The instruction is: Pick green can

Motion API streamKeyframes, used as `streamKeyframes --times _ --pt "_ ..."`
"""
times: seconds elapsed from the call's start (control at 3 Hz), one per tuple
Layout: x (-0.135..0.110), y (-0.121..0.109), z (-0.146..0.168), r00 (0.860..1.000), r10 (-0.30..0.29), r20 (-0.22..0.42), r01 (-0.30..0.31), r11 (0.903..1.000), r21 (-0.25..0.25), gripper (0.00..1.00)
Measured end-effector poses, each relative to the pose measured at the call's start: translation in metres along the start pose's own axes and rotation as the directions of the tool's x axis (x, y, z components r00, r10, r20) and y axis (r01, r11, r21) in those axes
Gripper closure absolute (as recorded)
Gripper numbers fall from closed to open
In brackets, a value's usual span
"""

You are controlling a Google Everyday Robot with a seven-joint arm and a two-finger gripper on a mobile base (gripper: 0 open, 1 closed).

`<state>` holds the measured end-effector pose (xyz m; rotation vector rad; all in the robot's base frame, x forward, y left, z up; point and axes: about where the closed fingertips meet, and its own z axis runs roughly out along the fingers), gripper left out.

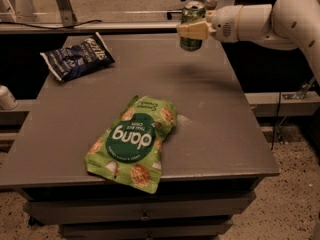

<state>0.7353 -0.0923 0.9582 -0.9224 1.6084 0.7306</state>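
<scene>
While the green can [192, 14] hangs in the tool's clamp, stage: the pick looks all but done, by my reading.
Tool [192, 30]: closed around the can's middle, one pale finger [195, 30] across its front; it sits beyond the dang bag [132, 141] and to its right.
Can's place: well beyond the dang bag, off to the right, apparently clear of the bench [215, 109], with a faint shadow on the top beneath it.
Key relation: the can is inside the tool, not beside it; its long axis stands upright, across the level arm [260, 21].
Next move, judged: a straight raise, keeping the can upright.
Dark chip bag [77, 59]: far left of the dang bag, well away.
</scene>
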Motion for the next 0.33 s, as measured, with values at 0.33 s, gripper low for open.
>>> streamKeyframes --times 0.33 --pt "0.0 0.0001 0.0002 1.0 0.0 0.0 0.0 1.0 0.0 1.0"
